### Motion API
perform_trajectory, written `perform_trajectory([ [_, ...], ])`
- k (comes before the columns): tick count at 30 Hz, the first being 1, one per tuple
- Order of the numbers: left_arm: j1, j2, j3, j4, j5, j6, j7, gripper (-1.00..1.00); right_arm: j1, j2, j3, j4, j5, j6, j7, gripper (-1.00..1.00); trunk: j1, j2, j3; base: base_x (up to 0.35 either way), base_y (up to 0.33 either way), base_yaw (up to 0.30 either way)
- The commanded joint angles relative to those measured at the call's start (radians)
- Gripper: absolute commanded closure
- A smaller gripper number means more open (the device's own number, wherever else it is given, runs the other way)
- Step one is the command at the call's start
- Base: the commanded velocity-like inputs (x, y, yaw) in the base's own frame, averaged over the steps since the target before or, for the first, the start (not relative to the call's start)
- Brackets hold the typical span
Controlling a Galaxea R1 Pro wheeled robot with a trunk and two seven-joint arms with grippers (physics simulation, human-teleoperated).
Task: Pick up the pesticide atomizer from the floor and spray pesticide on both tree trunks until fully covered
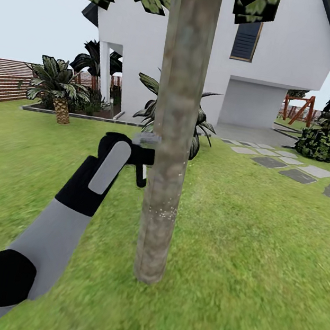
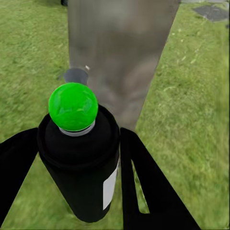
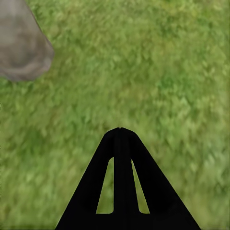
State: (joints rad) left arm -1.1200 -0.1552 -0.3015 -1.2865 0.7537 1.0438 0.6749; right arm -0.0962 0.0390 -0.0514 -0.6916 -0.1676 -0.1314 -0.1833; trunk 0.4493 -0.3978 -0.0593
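Head view: left gripper [image 1: 146, 157] is holding the pesticide atomizer [image 1: 146, 141] against the tree trunk [image 1: 173, 134], white pesticide [image 1: 161, 210] speckling the bark. Left wrist view: fingers [image 2: 143, 187] are clamping the atomizer; its white label [image 2: 109, 188] is unreadable. Right wrist view: right gripper [image 3: 120, 130] is hanging pressed together over grass [image 3: 167, 72]

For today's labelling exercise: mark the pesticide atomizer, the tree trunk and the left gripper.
pesticide atomizer [image 2: 73, 106], left wrist view, green cap.
tree trunk [image 1: 173, 134], head view, mid bark.
left gripper [image 2: 79, 184], left wrist view, between fingertips.
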Motion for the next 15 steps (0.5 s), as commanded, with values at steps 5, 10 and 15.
perform_trajectory([
  [5,-0.020,-0.002,-0.004,0.005,0.095,0.003,0.013,1.00,-0.002,0.006,0.000,0.003,-0.009,-0.006,0.002,1.00,0.001,-0.002,-0.002,0.000,0.000,0.000],
  [10,0.009,0.001,-0.040,0.006,0.120,0.003,0.015,1.00,-0.002,0.008,0.001,0.003,-0.009,-0.006,0.001,1.00,0.001,-0.002,-0.002,0.000,0.000,0.000],
  [15,0.162,0.008,-0.153,0.003,0.113,0.002,0.016,1.00,-0.002,0.008,0.001,0.003,-0.009,-0.006,0.002,1.00,0.001,-0.002,-0.002,0.000,0.000,0.000],
])
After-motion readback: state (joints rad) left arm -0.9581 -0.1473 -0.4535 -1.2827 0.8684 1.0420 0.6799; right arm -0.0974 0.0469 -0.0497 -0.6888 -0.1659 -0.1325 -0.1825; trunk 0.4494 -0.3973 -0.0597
